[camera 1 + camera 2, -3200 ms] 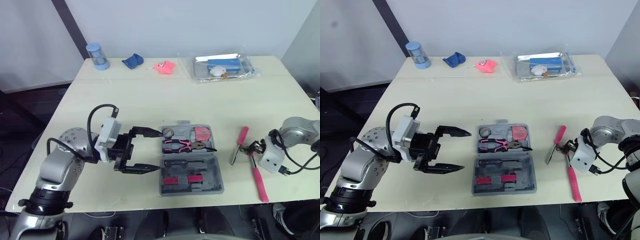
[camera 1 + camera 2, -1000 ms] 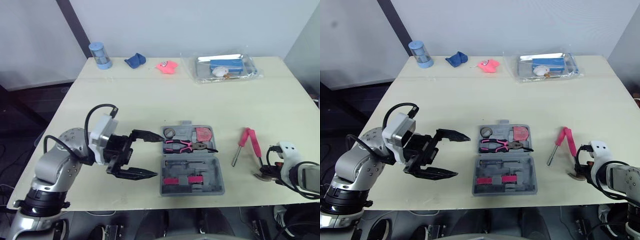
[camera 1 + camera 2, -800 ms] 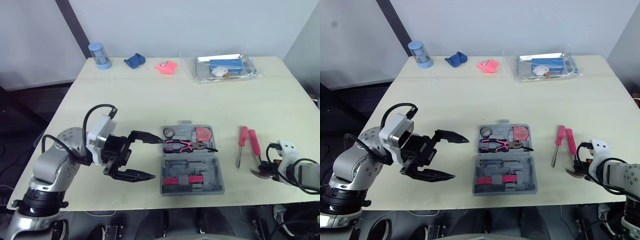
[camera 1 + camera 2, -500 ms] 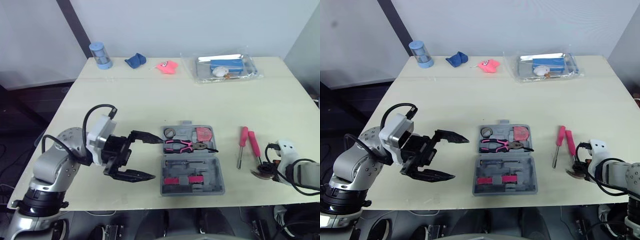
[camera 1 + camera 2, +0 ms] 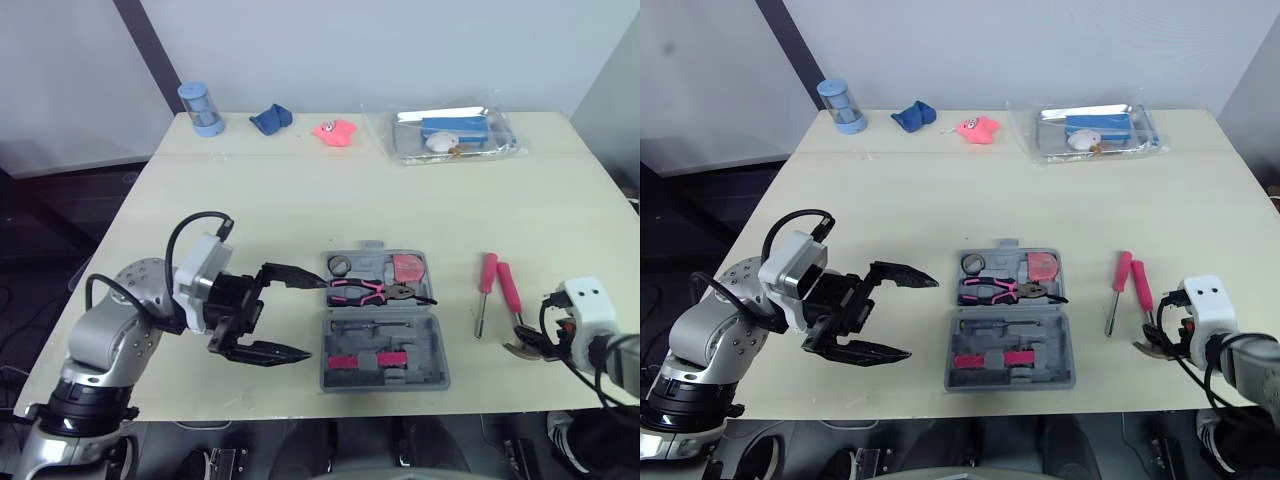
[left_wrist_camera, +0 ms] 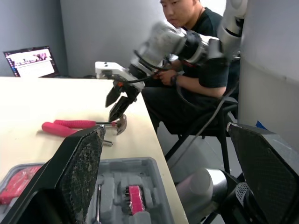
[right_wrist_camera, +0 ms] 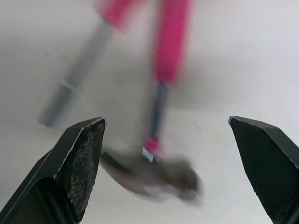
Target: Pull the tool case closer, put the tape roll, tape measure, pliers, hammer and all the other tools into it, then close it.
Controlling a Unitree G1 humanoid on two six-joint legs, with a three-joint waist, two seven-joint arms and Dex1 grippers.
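Grey tool case (image 5: 383, 340) lies open mid-table with the pliers (image 5: 365, 292), tape roll (image 5: 338, 266) and tape measure (image 5: 406, 267) inside. Left gripper (image 5: 315, 318) at case's 9 o'clock, near its edge, fingers spread wide, holding nothing. Pink-handled hammer (image 5: 509, 290) at case's 3 o'clock, handle pointing to 12. Right gripper (image 7: 166, 121) spread wide, hammer head between its fingers, touching neither. Pink screwdriver (image 5: 484, 290) just beside hammer, at its 9 o'clock.

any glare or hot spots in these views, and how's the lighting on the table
Left eye view: the clear plastic bag at the far side throws white glare; the table is evenly lit, and the tool case casts only a thin shadow. Left wrist view: a laptop screen glows bright against a dim wall.
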